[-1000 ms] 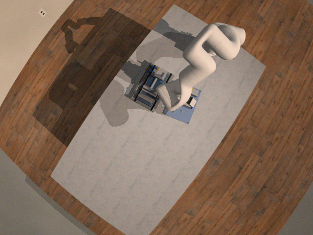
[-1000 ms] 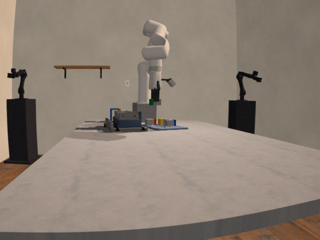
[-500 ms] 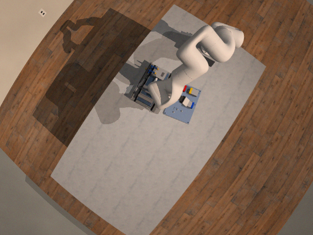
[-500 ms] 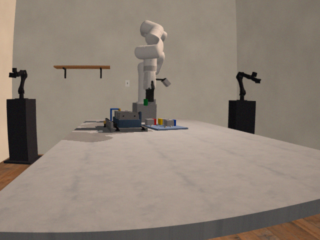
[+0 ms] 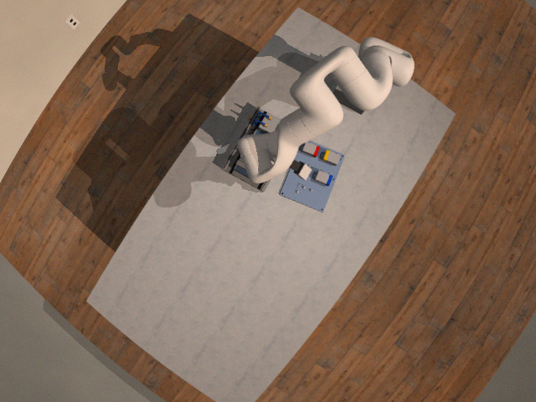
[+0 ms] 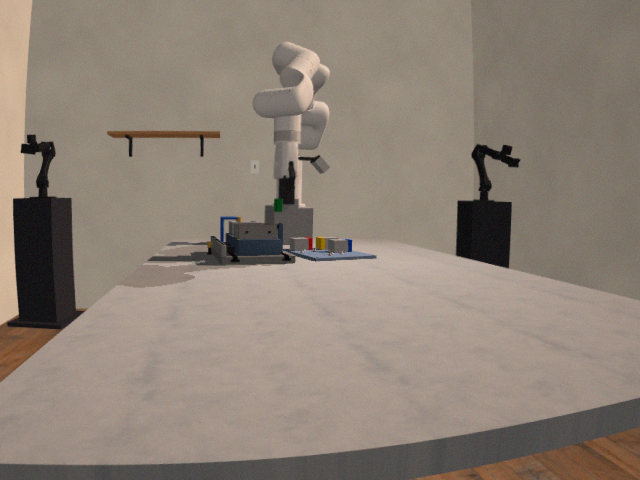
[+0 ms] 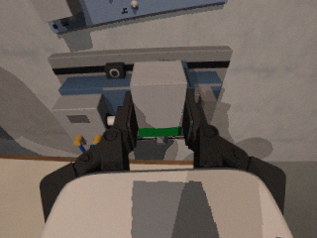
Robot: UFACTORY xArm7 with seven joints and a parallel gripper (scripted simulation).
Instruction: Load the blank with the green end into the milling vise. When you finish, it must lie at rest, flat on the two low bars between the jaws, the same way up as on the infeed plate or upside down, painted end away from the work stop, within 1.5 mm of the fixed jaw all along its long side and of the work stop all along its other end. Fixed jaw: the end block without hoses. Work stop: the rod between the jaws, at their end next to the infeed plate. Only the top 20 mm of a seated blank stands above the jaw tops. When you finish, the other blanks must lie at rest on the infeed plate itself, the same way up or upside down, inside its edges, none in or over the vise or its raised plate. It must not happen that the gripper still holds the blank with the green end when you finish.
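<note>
1. You have the gripper (image 6: 287, 198) (image 7: 158, 102) closed on the blank with the green end (image 6: 278, 205) (image 7: 159, 96), its two black fingers against opposite sides.
2. That blank is up in the air over the vise (image 5: 263, 188) (image 6: 268, 259) (image 7: 144, 56); from the exterior you can see a gap between its green end and the blocks below, so it isn't seated.
3. In your wrist view, the painted end points away from the infeed plate (image 5: 302, 201) (image 6: 361, 255) (image 7: 163, 9), and the bare end points toward it.
4. The block with hoses (image 7: 79, 116) is off to the left of the held blank in that same view.
5. You've got three other blanks on the infeed plate: the red-ended one (image 5: 309, 148) (image 6: 298, 243), the yellow-ended one (image 5: 332, 157) and the blue-ended one (image 5: 322, 177) (image 6: 338, 245).
6. The vise and the plate sit near each other on the tabletop (image 5: 216, 260) (image 6: 310, 361), with a strip of its surface between them.
7. From above, your arm (image 5: 317, 105) (image 6: 281, 102) hides the gripper and part of the vise.

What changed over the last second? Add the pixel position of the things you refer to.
The tool (image 6: 287, 202) (image 7: 158, 102), shut on the green-ended blank (image 6: 278, 205) (image 7: 158, 101), moved sideways off the infeed plate (image 5: 302, 198) (image 6: 330, 256) (image 7: 149, 15) to over the milling vise (image 5: 262, 188) (image 6: 253, 245) (image 7: 81, 116). Nothing was taken up or released. Red-, yellow- and blue-ended blanks stayed on the plate.
</note>
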